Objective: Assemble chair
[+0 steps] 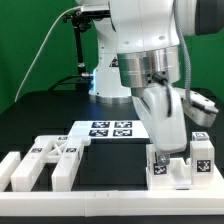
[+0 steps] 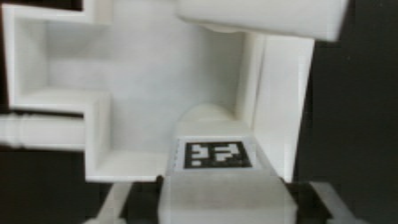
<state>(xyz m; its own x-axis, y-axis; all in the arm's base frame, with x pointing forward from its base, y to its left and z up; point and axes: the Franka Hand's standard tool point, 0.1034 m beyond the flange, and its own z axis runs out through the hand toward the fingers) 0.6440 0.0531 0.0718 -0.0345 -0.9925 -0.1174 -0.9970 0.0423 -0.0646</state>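
Nearest me, exterior view's left: loose chair parts (image 1: 45,160) in a tight cluster near the table's front edge, wearing square black-and-white tags. Same tag style on the marker board (image 1: 110,128), lying flat behind them. Table (image 1: 115,172) is matte black, with a green backdrop (image 1: 30,60) behind. Gripper (image 1: 168,152) is down on the exterior view's right, jaws partway closed over an upright tagged bar (image 2: 217,150), which stands on a stepped white plate. Fingers (image 2: 128,205) sit against both its sides as far as the blurry wrist view shows. The plate (image 2: 71,90) extends beyond it. Another tagged block (image 1: 203,155) stands just beside, so it's tight there. Bare table lies between gripper and the left cluster.
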